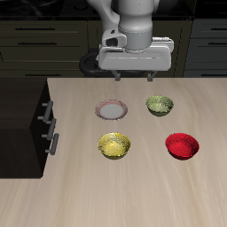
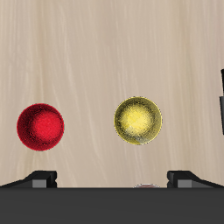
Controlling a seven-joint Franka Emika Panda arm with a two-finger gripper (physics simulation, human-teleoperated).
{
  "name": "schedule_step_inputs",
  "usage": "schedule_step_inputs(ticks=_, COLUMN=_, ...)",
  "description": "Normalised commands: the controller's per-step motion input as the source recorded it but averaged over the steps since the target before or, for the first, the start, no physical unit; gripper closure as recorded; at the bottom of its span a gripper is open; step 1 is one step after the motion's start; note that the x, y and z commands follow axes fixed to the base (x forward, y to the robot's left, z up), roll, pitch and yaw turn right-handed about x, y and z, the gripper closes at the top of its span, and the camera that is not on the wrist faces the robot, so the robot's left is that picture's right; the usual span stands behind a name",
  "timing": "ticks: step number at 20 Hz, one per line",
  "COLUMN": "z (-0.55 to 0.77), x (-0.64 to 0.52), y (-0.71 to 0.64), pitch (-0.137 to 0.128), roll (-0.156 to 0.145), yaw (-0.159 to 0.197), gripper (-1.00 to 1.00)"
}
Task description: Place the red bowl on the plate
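Gripper (image 1: pixel 134 69) raised above table's (image 1: pixel 142 186) back part, holding nothing; fingers clearly seen, spread wide. Plate (image 1: pixel 112 109) just forward of gripper, apart from it. Red bowl (image 1: pixel 182 145) well apart, nearer front edge, beside yellow bowl (image 1: pixel 114 145). Green bowl (image 1: pixel 160 105) beside plate. Wrist view: plate cut off by gripper body, only sliver showing.

Glossy red bowl (image 1: pixel 182 145), glossy yellow bowl (image 1: pixel 114 145), pale matt wood-grain table (image 1: pixel 133 195).
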Motion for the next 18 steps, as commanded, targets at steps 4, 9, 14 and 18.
schedule_step_inputs(ticks=4, z=0.09, x=0.21, y=-0.06, pitch=-0.019, roll=-0.021, yaw=0.033, gripper=-1.00)
schedule_step_inputs(ticks=9, z=-0.02, x=0.09, y=0.02, pitch=0.007, roll=0.008, yaw=-0.002, gripper=-1.00)
schedule_step_inputs(ticks=14, z=0.12, x=0.06, y=0.12, pitch=-0.022, roll=0.006, yaw=0.026, gripper=-1.00)
schedule_step_inputs(ticks=18, z=0.14, x=0.01, y=0.11, pitch=-0.036, roll=-0.006, yaw=0.028, gripper=-1.00)
